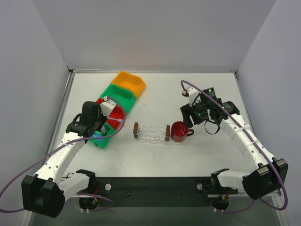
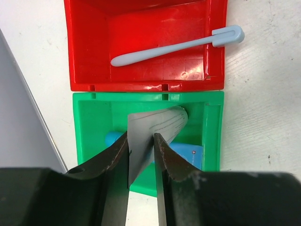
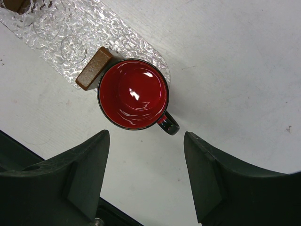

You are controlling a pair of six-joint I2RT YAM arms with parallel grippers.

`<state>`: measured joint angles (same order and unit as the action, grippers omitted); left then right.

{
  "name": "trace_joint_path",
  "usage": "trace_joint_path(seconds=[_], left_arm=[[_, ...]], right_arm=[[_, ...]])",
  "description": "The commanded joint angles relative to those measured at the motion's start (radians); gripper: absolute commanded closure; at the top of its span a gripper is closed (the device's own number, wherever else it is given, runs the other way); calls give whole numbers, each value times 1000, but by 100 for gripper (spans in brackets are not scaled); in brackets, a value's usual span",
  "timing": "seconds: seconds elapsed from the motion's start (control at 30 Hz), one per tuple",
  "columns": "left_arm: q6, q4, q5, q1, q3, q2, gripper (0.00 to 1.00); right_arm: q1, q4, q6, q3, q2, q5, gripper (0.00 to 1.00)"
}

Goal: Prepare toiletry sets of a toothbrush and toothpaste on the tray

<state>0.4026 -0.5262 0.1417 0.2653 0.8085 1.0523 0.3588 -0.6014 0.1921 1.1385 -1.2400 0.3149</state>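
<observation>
Grip is the thing to settle in this step. The left gripper [image 2: 141,137] has its dark fingers on either side of the silver-grey flat-ended toothpaste tube [image 2: 157,125]. The tube leans up out of the green plastic bin [image 2: 84,132], over a blue toothpaste tube [image 2: 186,153]. The fingers lie close against its crimped end, but I cannot tell whether they pinch it.

A firm hold on the fuller body, not the thin crimp, seems wise, as does a straight lift that clears the bin wall without dragging the blue tube.

The slim pale blue toothbrush [image 2: 174,47] lies across the red plastic bin [image 2: 141,86], its head past the rim. The clear dimpled plastic tray [image 1: 151,133] sits well apart at mid-table. Lay the tube flat there and leave room for the brush.

The right gripper [image 3: 146,136] hangs partly open and empty near the glossy red mug [image 3: 133,92].
</observation>
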Motion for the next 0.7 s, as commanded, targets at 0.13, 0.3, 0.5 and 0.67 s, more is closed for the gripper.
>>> trace_joint_path(seconds=[0.13, 0.3, 0.5, 0.67], left_arm=[[-15, -17, -71, -49, 9, 26, 74], [-11, -23, -71, -55, 21, 11, 87], [-25, -57, -77, -60, 61, -12, 100], [-34, -98, -80, -66, 129, -46, 100]], right_arm=[[-9, 3, 9, -10, -1, 12, 41], [-9, 3, 9, -8, -7, 10, 41], [-9, 3, 9, -10, -9, 12, 41], [-11, 2, 12, -9, -9, 12, 41]])
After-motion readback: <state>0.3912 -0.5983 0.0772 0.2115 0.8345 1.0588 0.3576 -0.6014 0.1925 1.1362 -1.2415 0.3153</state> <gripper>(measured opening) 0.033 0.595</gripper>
